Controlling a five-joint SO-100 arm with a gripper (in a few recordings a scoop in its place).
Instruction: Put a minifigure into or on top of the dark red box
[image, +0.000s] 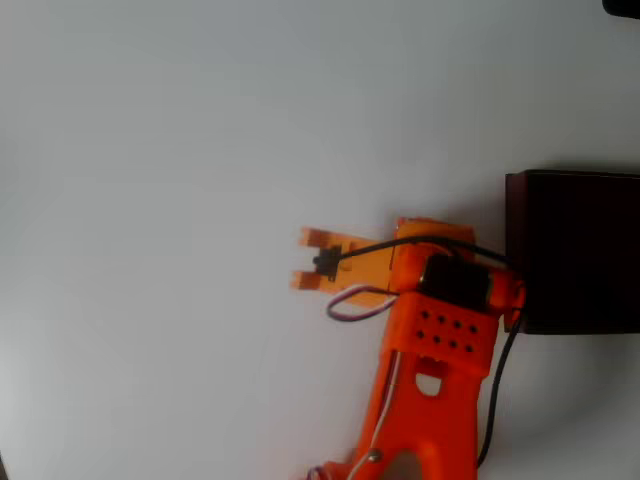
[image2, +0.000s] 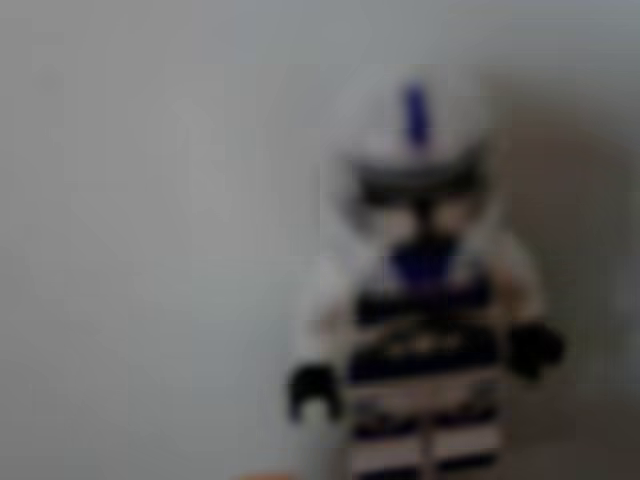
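- In the overhead view the orange gripper (image: 306, 259) points down over the white surface (image: 150, 200), its jaws apart — the small dark shape to the left is the wrist camera on its mount.
- The dark red box (image: 575, 250) sits at the right edge, just behind the arm.
- In the wrist view the minifigure (image2: 425, 290) shows close up — white with blue marks, out of focus.

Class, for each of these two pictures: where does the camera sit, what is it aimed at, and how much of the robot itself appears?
Overhead view: above the white table, looking down on the orange arm, gripper and dark red box.
Wrist view: on the arm, facing the blurred minifigure close up; a faint orange sliver at the bottom edge.
Shared: the white table surface.
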